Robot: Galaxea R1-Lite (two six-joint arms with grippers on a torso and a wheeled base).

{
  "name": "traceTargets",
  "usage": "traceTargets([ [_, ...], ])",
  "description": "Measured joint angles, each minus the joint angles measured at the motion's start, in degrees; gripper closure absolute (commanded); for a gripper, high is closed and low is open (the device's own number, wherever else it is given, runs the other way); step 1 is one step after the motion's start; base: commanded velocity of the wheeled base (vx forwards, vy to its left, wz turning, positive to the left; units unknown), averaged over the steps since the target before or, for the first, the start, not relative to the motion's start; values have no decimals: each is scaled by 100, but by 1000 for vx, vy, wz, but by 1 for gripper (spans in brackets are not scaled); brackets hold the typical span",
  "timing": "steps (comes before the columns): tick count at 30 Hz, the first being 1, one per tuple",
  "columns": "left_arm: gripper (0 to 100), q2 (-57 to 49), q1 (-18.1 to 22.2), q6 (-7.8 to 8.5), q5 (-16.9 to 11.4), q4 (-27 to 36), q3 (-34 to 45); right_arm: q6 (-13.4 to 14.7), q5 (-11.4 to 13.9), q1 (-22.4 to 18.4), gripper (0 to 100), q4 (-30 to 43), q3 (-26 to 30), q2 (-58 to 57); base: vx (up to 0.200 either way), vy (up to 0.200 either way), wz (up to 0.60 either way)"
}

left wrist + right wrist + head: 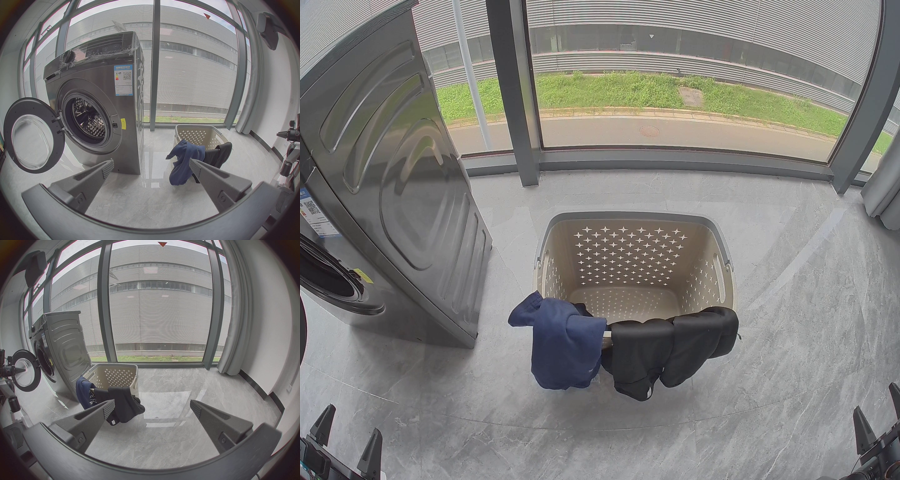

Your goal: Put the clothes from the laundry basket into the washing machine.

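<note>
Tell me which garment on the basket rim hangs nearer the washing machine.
The blue garment: it drapes the basket rim at the end beside the washing machine, while the black garment hangs farther along, away from it.

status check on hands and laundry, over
Left hand open, holding nothing; right hand the same. Blue garment and black garment draped over laundry basket front rim. Washing machine door open, nothing in the way.

Bright, even daylight from the far windows [687,81]. Pale window glare on the glossy floor [162,405]. Soft shadow on the near side of the washing machine [406,187]. Wrist views strongly curved, dark at the corners.
</note>
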Motion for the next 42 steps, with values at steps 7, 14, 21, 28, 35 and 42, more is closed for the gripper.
traceTargets([
  [7,0,0,0,0,0,0,0,13,-43,-18,0,-11,0,0,0,0,0],
  [14,0,0,0,-2,0,0,0,18,-11,-13,0,-76,0,0,0,0,0],
  [21,0,0,0,2,0,0,0,327,41,43,0,-355,-634,254,0,0,0],
  [28,0,0,0,0,0,0,0,573,208,172,0,-722,-1039,1630,0,0,0],
  [35,0,0,0,-6,0,0,0,709,296,445,0,-1885,-1193,3446,0,0,0],
  [42,0,0,0,-9,0,0,0,800,321,764,0,-2959,-1290,5121,0,0,0],
])
